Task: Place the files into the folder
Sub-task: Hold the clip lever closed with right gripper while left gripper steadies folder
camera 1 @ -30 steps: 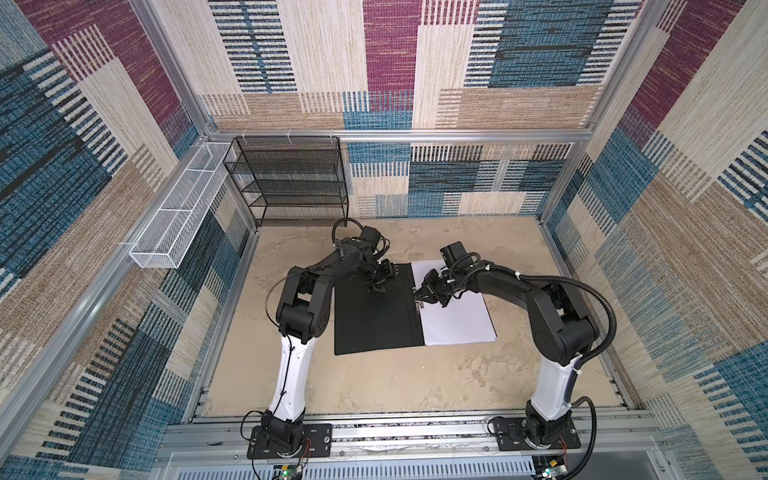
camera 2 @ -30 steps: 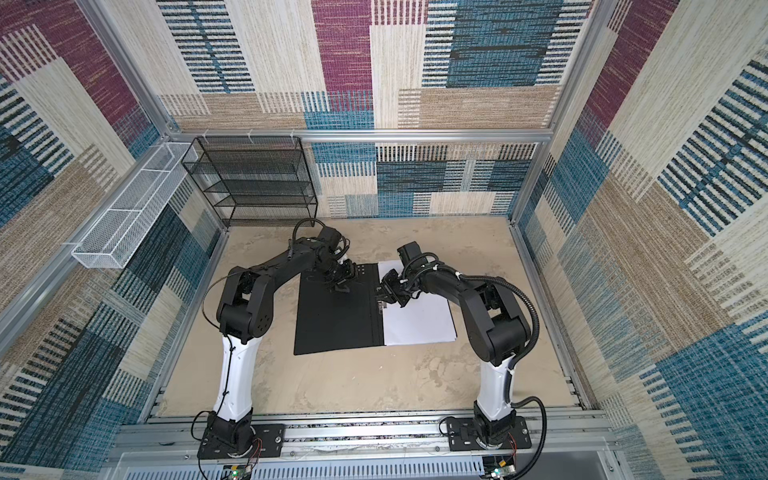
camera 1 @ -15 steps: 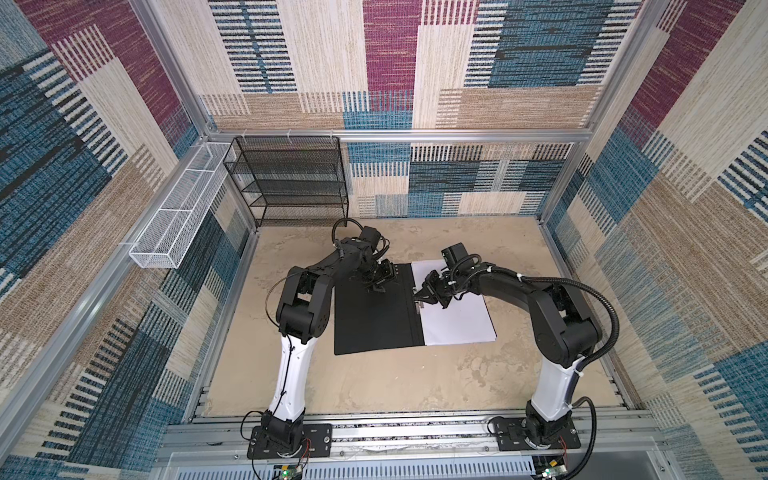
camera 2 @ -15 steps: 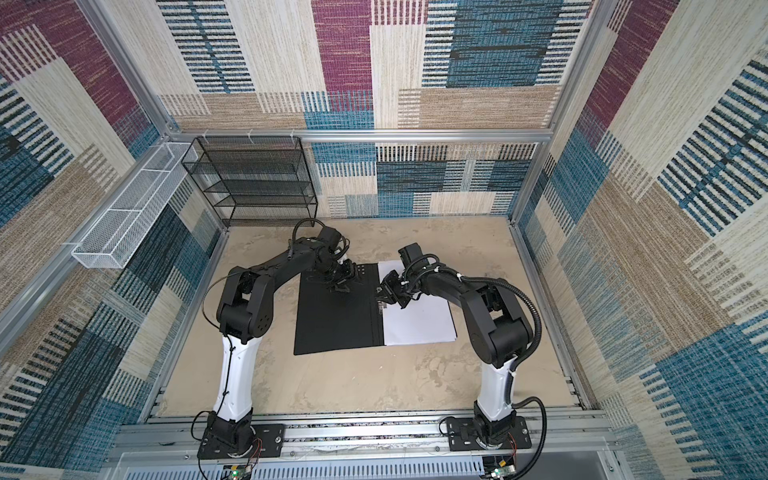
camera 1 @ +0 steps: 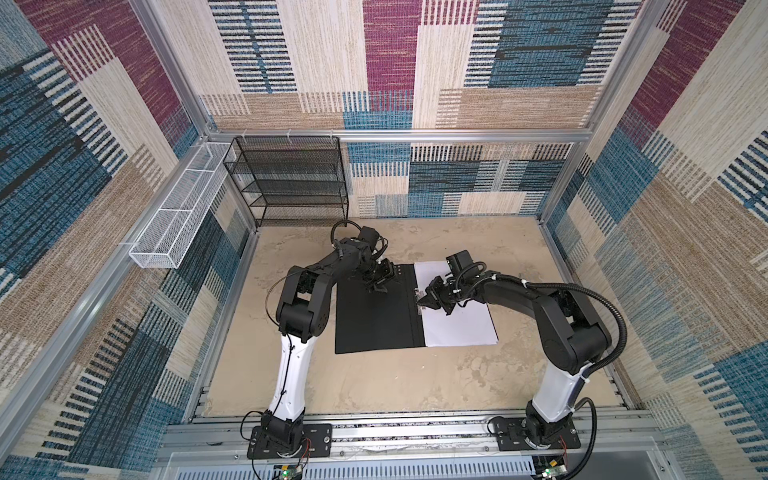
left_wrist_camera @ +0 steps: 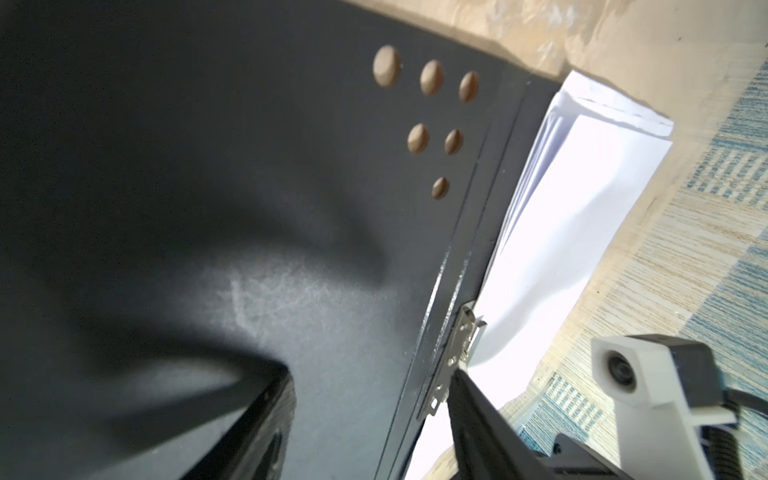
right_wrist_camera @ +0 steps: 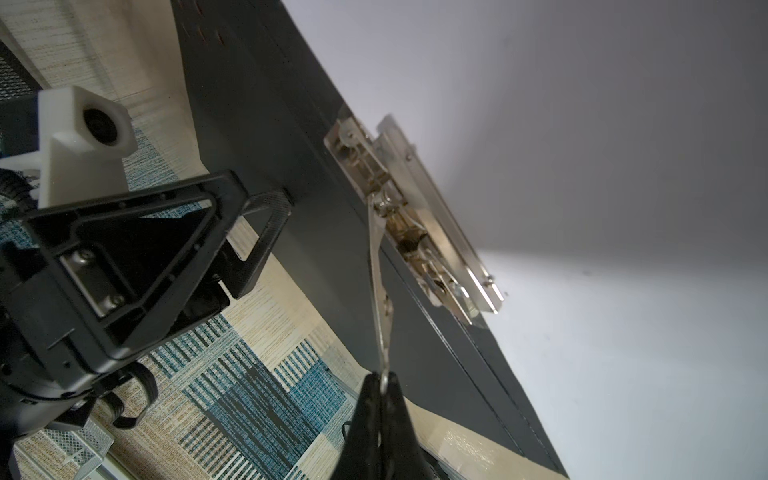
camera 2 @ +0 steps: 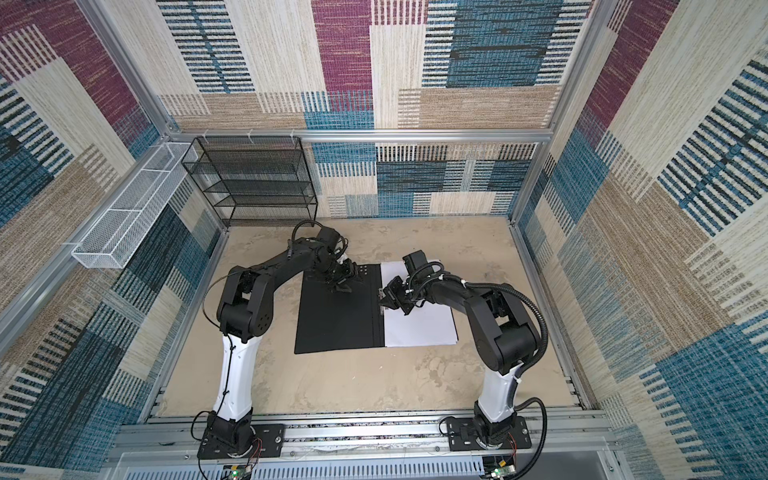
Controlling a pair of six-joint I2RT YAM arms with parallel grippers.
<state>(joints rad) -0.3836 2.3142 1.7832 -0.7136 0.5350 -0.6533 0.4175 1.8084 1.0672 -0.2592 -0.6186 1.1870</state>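
Note:
The folder [camera 1: 374, 320] [camera 2: 336, 324] lies open on the table, black inside up. The files [camera 1: 457, 320] [camera 2: 419, 324], a stack of white sheets, cover its right half and show fanned edges in the left wrist view [left_wrist_camera: 561, 199]. At the spine sits a metal clip [right_wrist_camera: 415, 232] [left_wrist_camera: 461, 345] with its lever [right_wrist_camera: 380, 291] raised. My right gripper [right_wrist_camera: 382, 386] [camera 1: 422, 305] [camera 2: 384, 302] is shut on the lever's tip. My left gripper [left_wrist_camera: 361, 419] [camera 1: 378, 286] [camera 2: 343, 286] is open, fingers down on the black left cover [left_wrist_camera: 249, 166] near the dotted corner.
A black wire-mesh rack [camera 1: 291, 183] stands at the back left of the table. A white wire basket [camera 1: 178, 216] hangs on the left wall. Aluminium rails [camera 1: 374, 424] run along the front edge. Sandy table [camera 1: 395, 386] stretches in front of the folder.
My right gripper's jaws have closed onto the clip lever. My right arm has moved a little toward the front, and the folder and the sheets have shifted slightly right; my left arm stays about where it was.

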